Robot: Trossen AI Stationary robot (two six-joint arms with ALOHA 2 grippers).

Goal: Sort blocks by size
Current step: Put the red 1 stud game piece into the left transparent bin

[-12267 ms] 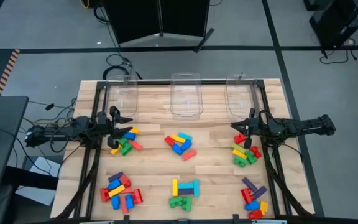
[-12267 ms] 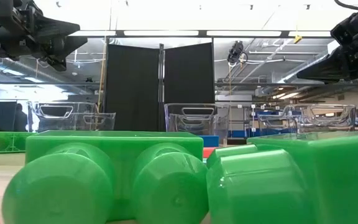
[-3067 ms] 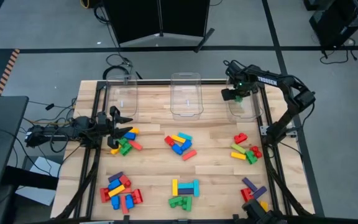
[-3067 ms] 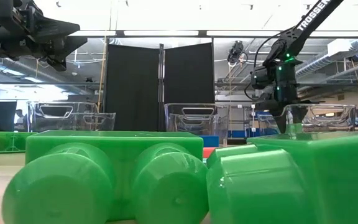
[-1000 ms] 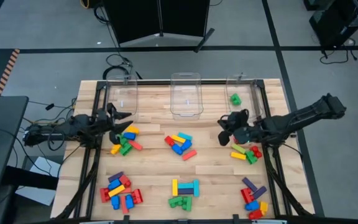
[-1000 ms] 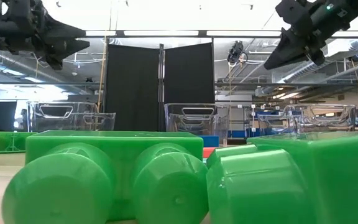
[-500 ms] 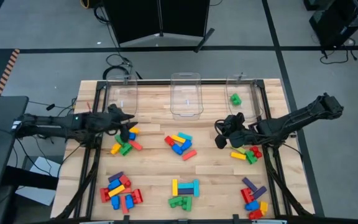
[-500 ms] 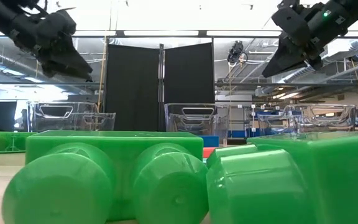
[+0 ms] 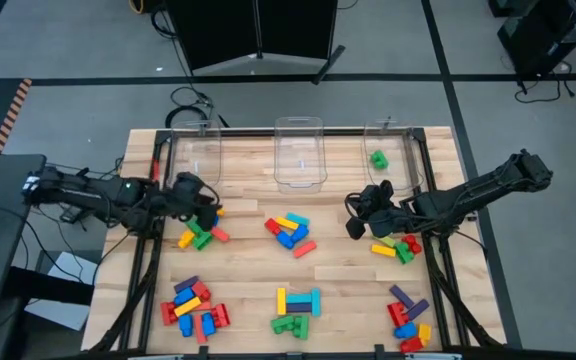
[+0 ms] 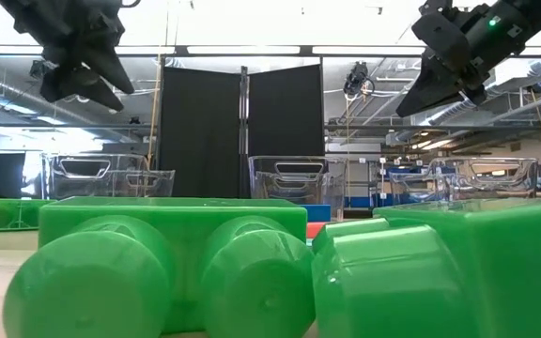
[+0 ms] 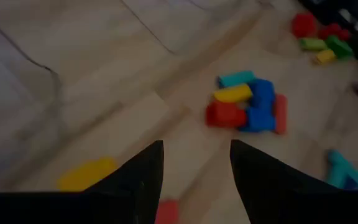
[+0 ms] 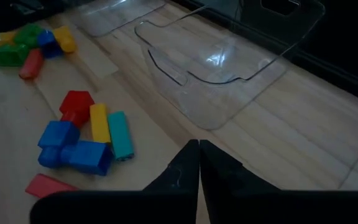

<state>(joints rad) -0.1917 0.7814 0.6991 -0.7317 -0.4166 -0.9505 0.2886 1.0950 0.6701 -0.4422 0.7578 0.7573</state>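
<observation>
Hovering above the left rear pile of blocks (image 9: 200,232), the left gripper (image 9: 208,212) had its fingers apart and held nothing. The right gripper (image 9: 353,226) hung with its fingers pressed together, empty, over bare wood between the middle pile (image 9: 290,233) and the right pile (image 9: 396,246). Three more piles lay along the front edge of the table (image 9: 243,265). One green block (image 9: 378,159) sat in the right bin (image 9: 386,152) at the rear edge; the middle bin (image 9: 299,152) and left bin (image 9: 195,155) stood beside it.
</observation>
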